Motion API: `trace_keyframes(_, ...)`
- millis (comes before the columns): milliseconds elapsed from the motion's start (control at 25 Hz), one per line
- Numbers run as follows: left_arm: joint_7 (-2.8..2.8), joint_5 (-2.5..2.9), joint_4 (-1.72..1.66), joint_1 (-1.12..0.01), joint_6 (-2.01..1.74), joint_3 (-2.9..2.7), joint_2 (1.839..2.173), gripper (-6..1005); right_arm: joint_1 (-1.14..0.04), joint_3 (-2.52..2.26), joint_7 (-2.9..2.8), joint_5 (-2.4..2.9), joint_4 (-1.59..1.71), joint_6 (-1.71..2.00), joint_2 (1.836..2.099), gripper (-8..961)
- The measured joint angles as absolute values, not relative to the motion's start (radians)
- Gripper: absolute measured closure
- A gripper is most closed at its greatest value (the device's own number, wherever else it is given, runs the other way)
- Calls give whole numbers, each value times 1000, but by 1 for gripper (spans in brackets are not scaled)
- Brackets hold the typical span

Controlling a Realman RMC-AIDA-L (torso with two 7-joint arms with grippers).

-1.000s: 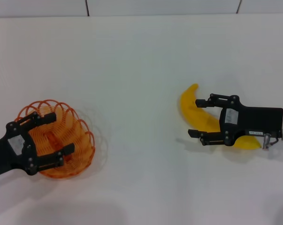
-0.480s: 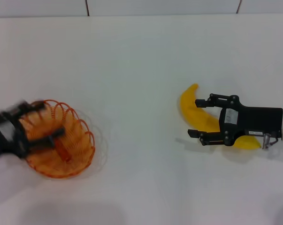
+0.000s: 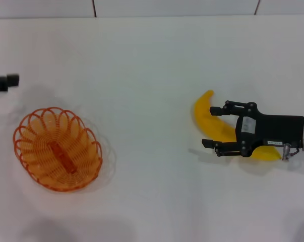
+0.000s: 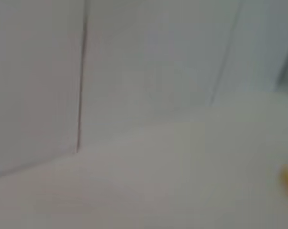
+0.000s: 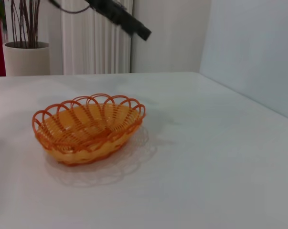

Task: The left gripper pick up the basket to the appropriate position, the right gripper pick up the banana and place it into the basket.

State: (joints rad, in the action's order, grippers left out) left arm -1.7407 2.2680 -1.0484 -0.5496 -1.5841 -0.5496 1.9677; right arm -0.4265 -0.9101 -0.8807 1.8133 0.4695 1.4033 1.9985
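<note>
The orange wire basket stands flat and empty on the white table at the left; it also shows in the right wrist view. My left gripper is at the far left edge, beyond the basket and clear of it, with its two fingertips apart and empty. One of its black fingers shows above the basket in the right wrist view. The yellow banana lies on the table at the right. My right gripper is open, with one finger on each side of the banana's middle.
The white table ends at a wall seam at the back. In the right wrist view a potted plant and white curtains stand beyond the table's far side. The left wrist view shows only blurred wall, table and a bit of the yellow banana at the right edge.
My left gripper has come off the basket and moved away toward the far left edge. The basket has dropped from tilted to flat on the table. The right gripper and banana have not moved.
</note>
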Motion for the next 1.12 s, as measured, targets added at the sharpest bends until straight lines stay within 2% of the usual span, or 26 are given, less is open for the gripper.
trace_keyframes(80,-1678,2382,-1082,-588,-1588,-571,1978,107,-428,-911,-882,1813,469,1403,1997,120)
trace_keyframes(200,-1512,2488,-1167,-588,-1594,-607,2029,108,-435,-913,-884,1813,469,1407,1996,120)
trace_keyframes(280,-1478,2506,-1195,-580,-1599,-631,2039,108,-439,-914,-885,1813,469,1409,1997,120)
trace_keyframes(1120,-1448,2478,-1065,-598,-1391,-951,2042,108,-451,-909,-886,1813,463,1406,1997,120)
